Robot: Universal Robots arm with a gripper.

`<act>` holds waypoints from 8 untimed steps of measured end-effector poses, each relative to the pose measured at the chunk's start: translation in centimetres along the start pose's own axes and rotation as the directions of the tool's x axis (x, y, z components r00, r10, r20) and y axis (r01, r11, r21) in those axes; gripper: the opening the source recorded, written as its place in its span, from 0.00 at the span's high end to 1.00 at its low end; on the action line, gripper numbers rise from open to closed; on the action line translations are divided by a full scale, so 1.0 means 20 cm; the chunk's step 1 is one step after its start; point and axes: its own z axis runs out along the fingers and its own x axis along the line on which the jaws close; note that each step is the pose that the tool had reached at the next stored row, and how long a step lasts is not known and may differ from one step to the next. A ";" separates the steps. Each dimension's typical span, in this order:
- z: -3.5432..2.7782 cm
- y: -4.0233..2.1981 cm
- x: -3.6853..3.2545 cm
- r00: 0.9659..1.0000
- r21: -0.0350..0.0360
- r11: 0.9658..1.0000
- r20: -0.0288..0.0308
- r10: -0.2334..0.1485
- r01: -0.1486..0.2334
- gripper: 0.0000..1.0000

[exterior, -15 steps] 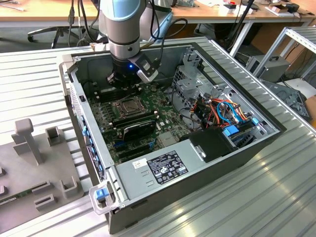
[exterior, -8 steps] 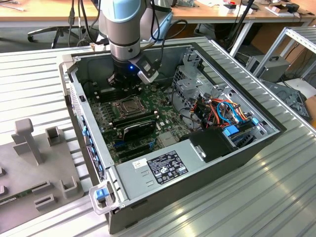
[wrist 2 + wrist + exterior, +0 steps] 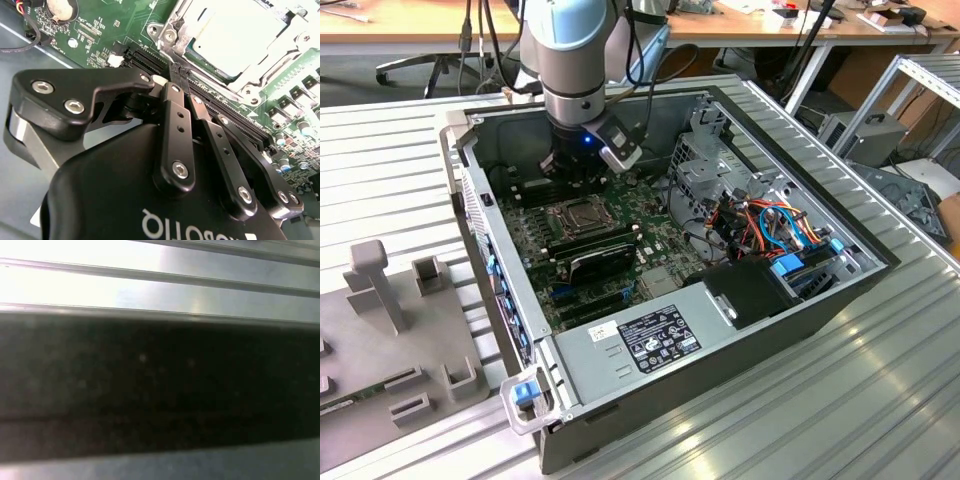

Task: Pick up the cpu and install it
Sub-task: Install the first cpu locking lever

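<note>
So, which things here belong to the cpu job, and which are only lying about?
Job in hand:
- cpu, lying inside the silver socket
- hand, shut, close beside that socket

Lying about:
- black memory sticks
- coloured cables
- grey fixture blocks at the exterior view's left

Shiny silver cpu [image 3: 237,35], black tool [image 3: 180,75]
</note>
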 end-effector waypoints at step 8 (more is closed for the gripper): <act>0.018 -0.002 -0.001 1.000 0.001 1.000 0.000 0.000 0.000 0.89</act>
